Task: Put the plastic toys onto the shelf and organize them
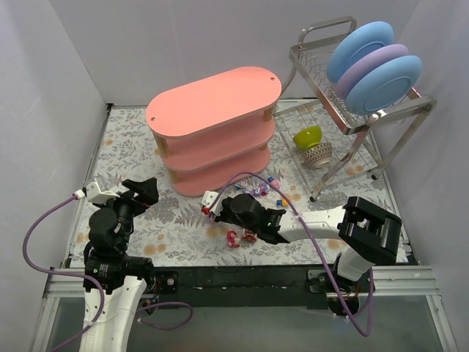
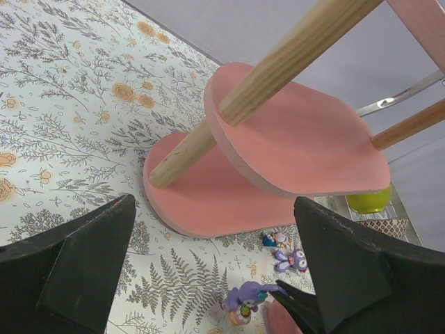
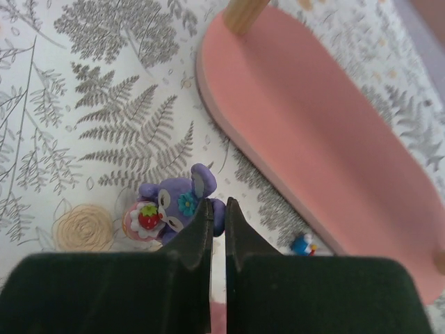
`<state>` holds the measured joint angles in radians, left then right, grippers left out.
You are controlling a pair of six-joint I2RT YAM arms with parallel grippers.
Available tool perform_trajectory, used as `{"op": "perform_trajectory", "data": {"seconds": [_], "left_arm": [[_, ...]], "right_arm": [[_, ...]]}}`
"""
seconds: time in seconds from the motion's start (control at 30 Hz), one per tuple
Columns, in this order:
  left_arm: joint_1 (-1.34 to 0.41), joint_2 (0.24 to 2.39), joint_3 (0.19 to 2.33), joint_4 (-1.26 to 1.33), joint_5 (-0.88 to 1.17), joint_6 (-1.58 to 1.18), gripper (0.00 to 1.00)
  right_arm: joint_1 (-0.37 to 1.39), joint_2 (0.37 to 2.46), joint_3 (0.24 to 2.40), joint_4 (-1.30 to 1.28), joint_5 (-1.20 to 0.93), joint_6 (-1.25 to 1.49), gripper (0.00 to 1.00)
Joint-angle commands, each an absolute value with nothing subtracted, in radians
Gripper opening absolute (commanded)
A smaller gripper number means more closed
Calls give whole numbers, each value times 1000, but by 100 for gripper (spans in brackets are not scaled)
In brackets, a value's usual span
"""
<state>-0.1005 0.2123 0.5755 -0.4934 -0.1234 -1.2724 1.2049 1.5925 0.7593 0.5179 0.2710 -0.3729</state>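
A purple toy holding a strawberry cake (image 3: 170,202) is held above the floral mat in front of the salmon-pink shelf (image 3: 313,139). My right gripper (image 3: 217,205) is shut on a thin part at its side. The left wrist view shows the same toy (image 2: 245,298) with a black fingertip (image 2: 306,313) against it. Other plastic toys lie nearby: red ones (image 1: 233,237), purple ones (image 1: 256,189) and blue ones (image 1: 282,203). The shelf (image 1: 212,110) has nothing on its top board. My left gripper (image 1: 143,192) hangs open to the left of the shelf, holding nothing.
A wire dish rack (image 1: 352,110) with blue and purple plates (image 1: 374,62) stands at the back right. Under it sit a green bowl (image 1: 308,136) and a patterned bowl (image 1: 317,153). Grey walls close in the mat on three sides.
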Motion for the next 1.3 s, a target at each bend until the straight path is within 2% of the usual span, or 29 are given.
{"op": "perform_trajectory", "data": {"seconds": [0.0,0.4,1.27], "left_arm": [[-100,225,572,-499,-127,-1270,98],[-100,271,578,-499,-104,-1264,98],[-109,290,577,-492,-83,-1261,98]], "right_arm": [[1209,1606,828,704,319,-489,1],[1203,1822,954,945,431,-699,1],[1134,1985,1089,980,405,-673,1]]}}
